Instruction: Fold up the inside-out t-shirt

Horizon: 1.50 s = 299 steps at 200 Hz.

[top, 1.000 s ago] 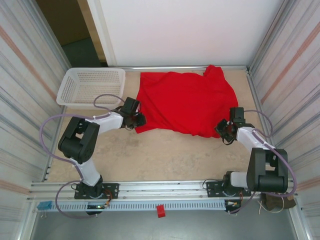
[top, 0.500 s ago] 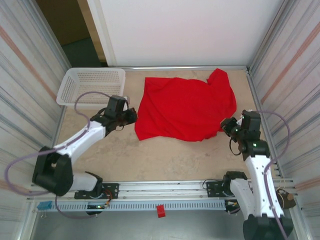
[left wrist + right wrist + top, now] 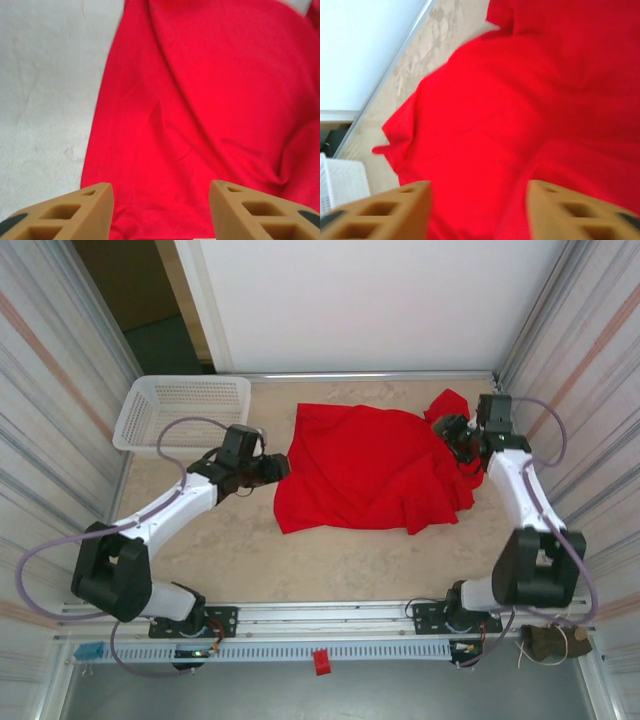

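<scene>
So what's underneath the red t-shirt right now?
The t-shirt lies spread on the beige table, which shows around most of its edges. The tabletop directly beneath is covered by the cloth, so anything under there cannot be seen.

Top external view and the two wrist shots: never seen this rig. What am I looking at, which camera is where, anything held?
Two robot arms are bolted at the near edge of a table. The top external picture looks down from above and behind them. The other two come from cameras on the wrists, so the tan blocks at the bottom are each tool's own fingers. A red t-shirt lies rumpled on the table, a white mesh basket at the far left. The left tool is at the shirt's left edge, the right tool at its far right corner. Both tools' jaws stand apart over the cloth with nothing clamped, so nothing is held.
</scene>
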### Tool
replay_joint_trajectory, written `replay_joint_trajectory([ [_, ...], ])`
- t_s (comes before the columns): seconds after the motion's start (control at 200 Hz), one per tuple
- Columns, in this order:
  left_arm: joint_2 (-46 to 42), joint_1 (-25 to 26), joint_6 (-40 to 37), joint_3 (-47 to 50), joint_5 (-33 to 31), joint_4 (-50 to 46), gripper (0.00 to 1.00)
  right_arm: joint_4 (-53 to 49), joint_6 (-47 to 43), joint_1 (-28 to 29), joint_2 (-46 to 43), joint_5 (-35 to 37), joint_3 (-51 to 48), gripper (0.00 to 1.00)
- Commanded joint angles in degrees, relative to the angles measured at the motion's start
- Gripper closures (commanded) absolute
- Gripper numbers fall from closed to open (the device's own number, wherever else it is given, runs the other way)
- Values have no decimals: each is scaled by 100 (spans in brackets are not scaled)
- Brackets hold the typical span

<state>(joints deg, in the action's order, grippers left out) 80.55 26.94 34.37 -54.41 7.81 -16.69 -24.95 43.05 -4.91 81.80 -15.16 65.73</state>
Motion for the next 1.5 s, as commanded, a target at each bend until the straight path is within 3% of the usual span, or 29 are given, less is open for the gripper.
replay_joint_trajectory([
  [0.0, -37, 230, -132, 197, -82, -148, 40, -137, -392, -62, -274, -127, 177, 38],
  [0.15, -92, 467, 70, 637, -308, -179, 34, -440, -435, 82, -1430, -31, -779, 38],
  [0.466, 455, 712, 282, 1004, -570, 249, 36, -1247, 7, 545, -3640, 507, -3043, 33],
  [0.902, 1228, 712, 216, 767, -976, 541, 38, -1477, 73, 563, -3940, 534, -3409, 33],
  [0.957, 1337, 698, 168, 740, -942, 669, 48, -1504, 63, 554, -3910, 651, -3411, 28],
  [1.087, 1431, 623, 64, 713, -887, 895, 100, -1512, -80, 412, -3772, 949, -3311, 20],
  [1.343, 346, 145, -235, 828, -919, 433, 100, -1009, -502, -1034, -3064, 118, -3242, 20],
  [1.493, -398, -378, -419, 1034, -717, 218, 100, -709, -648, -1311, -2554, -530, -3252, 22],
])
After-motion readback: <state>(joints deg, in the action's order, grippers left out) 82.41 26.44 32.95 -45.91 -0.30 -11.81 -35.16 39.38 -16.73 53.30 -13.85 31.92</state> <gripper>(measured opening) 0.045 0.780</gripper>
